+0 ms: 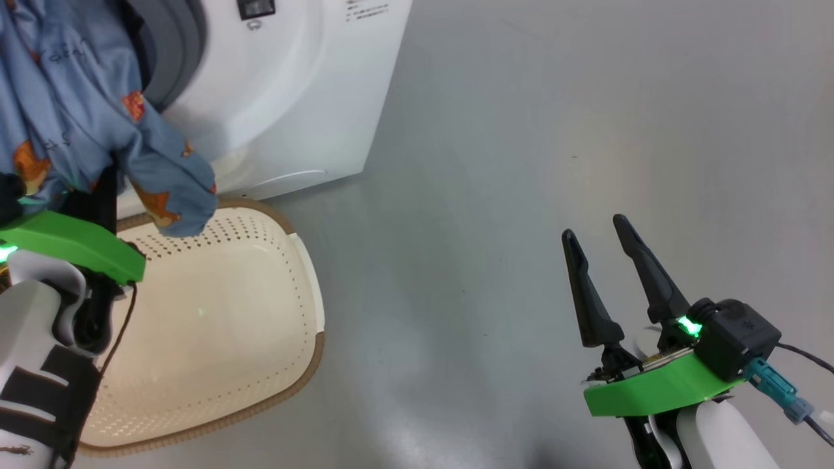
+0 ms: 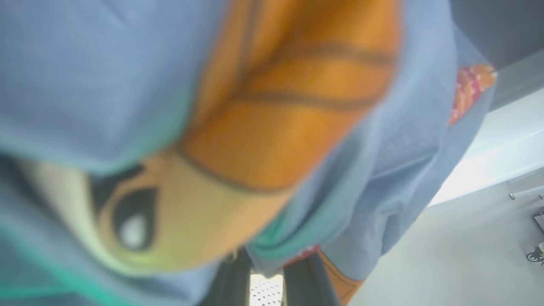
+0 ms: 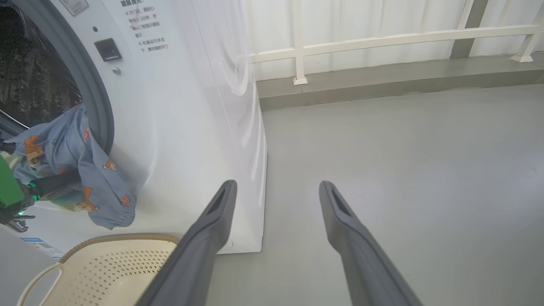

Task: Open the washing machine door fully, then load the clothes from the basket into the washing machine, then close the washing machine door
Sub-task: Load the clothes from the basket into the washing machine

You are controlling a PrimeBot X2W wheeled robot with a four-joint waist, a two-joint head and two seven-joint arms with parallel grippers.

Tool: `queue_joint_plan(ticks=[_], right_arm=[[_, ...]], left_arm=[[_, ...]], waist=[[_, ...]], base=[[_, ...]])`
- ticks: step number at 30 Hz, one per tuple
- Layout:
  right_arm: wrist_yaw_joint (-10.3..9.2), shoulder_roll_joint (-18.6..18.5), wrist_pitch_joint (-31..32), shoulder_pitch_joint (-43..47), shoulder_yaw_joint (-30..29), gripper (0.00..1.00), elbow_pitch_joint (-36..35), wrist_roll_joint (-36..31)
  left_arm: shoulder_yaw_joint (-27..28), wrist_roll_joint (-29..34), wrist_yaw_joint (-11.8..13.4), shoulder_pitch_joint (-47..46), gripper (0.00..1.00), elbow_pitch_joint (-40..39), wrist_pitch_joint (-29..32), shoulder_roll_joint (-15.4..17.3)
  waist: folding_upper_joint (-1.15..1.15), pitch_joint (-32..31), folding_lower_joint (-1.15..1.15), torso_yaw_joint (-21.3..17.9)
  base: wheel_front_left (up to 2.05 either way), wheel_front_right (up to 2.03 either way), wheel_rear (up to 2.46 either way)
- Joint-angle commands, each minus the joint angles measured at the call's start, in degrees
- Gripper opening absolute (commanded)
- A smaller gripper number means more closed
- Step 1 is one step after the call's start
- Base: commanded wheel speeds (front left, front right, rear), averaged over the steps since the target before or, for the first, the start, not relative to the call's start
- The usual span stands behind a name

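Observation:
The light blue clothes [image 1: 71, 98] with orange-brown figures hang above the cream basket [image 1: 313, 365], right at the mouth of the white washing machine [image 1: 293, 98]. My left gripper [image 1: 98, 195] is buried in the fabric and shut on it; its fingertips are hidden. Blurred cloth [image 2: 106, 63] covers the left wrist view above my gripper [image 2: 267, 272]. From the right wrist, the clothes [image 3: 85, 170] drape from the grey gasket down past the left gripper [image 3: 55, 185], over the basket [image 3: 119, 238]. My right gripper [image 1: 596, 225] stands open over bare floor, empty [image 3: 276, 187]. The washing machine door is out of view.
The dark steel drum [image 3: 34, 76] is open behind the gasket. The washing machine [image 3: 191, 106] stands on a grey floor [image 1: 521, 163] that stretches to the right. A white railing [image 3: 382, 40] on a low kerb runs along the far wall.

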Motion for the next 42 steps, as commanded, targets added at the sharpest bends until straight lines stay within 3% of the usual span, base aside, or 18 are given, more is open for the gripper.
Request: queue_joint_plan(ticks=[1,17,24,34,42], right_arm=[[0.32,-0.4,-0.4,-1.1,0.9,1.0,-1.3,1.0],[0.32,-0.4,-0.4,-2.0,0.5,1.0,1.1,1.4],[0.32,-0.4,-0.4,-2.7,2.0,1.0,1.4,1.7],[0.32,-0.4,-0.4,-1.6,3.1,1.0,-0.7,2.6],[0.32,-0.4,-0.4,-0.7,5.0,1.0,-2.7,3.5]], left_arm=[[2.1,0.3,0.0,-2.2,0.0,-2.1,-0.8,2.7],[8.3,4.5,0.0,5.3,0.0,-20.9,-0.8,5.2],[7.2,4.8,0.0,-0.3,0.0,-18.3,-0.4,7.2],[3.4,4.5,0.0,-12.9,0.0,-12.0,2.7,12.0],[-0.4,6.8,0.0,-22.8,0.0,-11.7,2.7,15.5]], waist=[[0.0,0.0,0.0,0.4],[0.0,-2.5,0.0,4.8],[0.0,-1.5,0.0,4.1],[0.0,4.0,0.0,0.0],[0.0,8.5,0.0,-2.9]], base=[[0.0,0.0,0.0],[0.0,0.0,0.0],[0.0,0.0,0.0],[0.0,0.0,0.0],[0.0,0.0,0.0]])
